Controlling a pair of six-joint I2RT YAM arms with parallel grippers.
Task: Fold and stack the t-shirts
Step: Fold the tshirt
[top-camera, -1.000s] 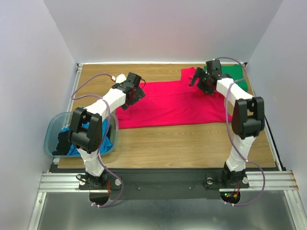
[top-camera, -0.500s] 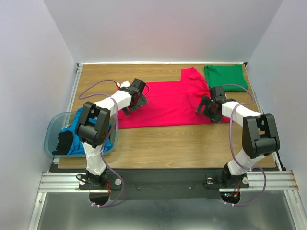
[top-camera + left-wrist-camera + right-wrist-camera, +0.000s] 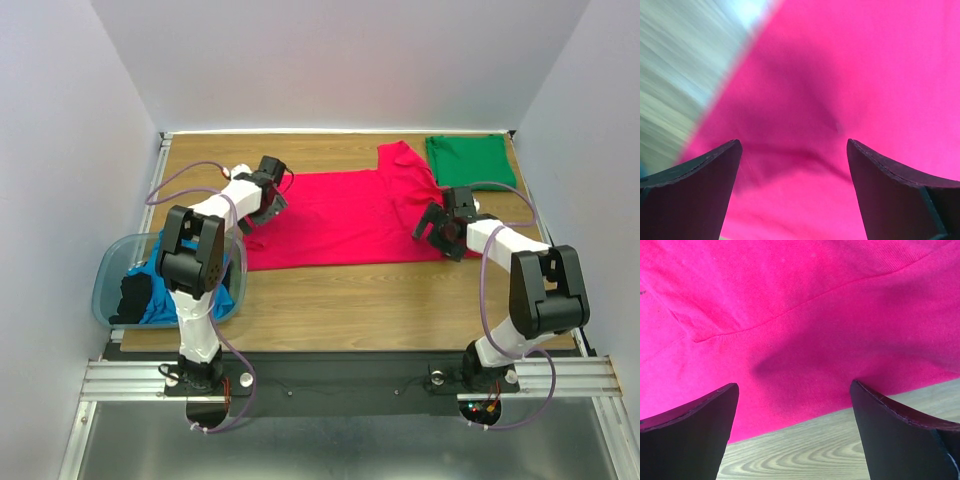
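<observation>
Crimson-pink cloth t-shirt [image 3: 350, 215] spread mid-frame; my left gripper [image 3: 792, 150] and right gripper [image 3: 794, 390] hang parted wide, holding nothing, over its edges. I should pinch both hems level.

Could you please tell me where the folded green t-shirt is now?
In the top external view, the folded emerald green cloth t-shirt lies in the far right corner of the wooden table, beside the spread crimson-pink cloth t-shirt.
</observation>
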